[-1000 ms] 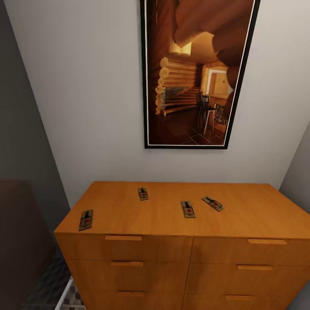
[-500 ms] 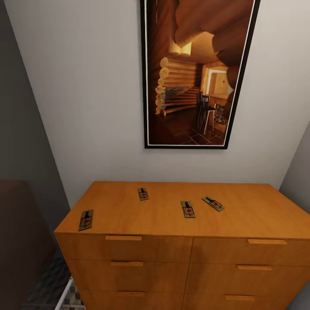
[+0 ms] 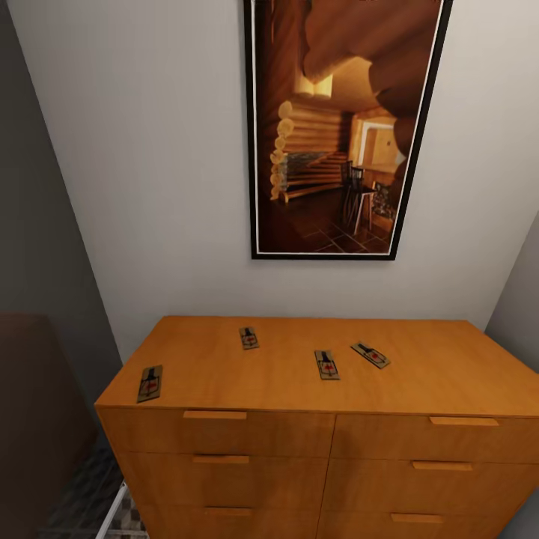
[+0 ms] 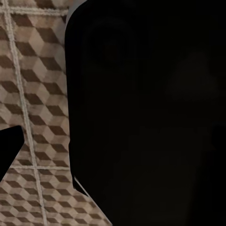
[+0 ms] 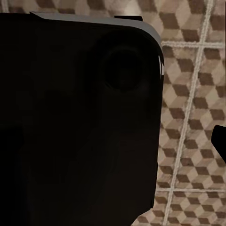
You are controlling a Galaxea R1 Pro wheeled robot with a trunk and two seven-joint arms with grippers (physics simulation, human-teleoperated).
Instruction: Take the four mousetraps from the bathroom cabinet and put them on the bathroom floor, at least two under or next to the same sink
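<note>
Four mousetraps lie flat on top of the cabinet [image 3: 299, 419], two of them close together, the other two apart; one mousetrap [image 3: 150, 382] sits near the front left corner of the cabinet top; a second [image 3: 249, 337] lies toward the back edge, left of the middle; a third [image 3: 326, 364] lies near the middle; the fourth [image 3: 370, 354] lies just right of it, turned at an angle; each bears a red mark, with no writing I can read. Above the cabinet a framed picture [image 3: 344, 127] hangs on the wall. Both wrist views look down past dark robot parts onto the bathroom floor [image 4: 33, 94] with its cube pattern; whether either gripper is released or clenched, I cannot tell.
</note>
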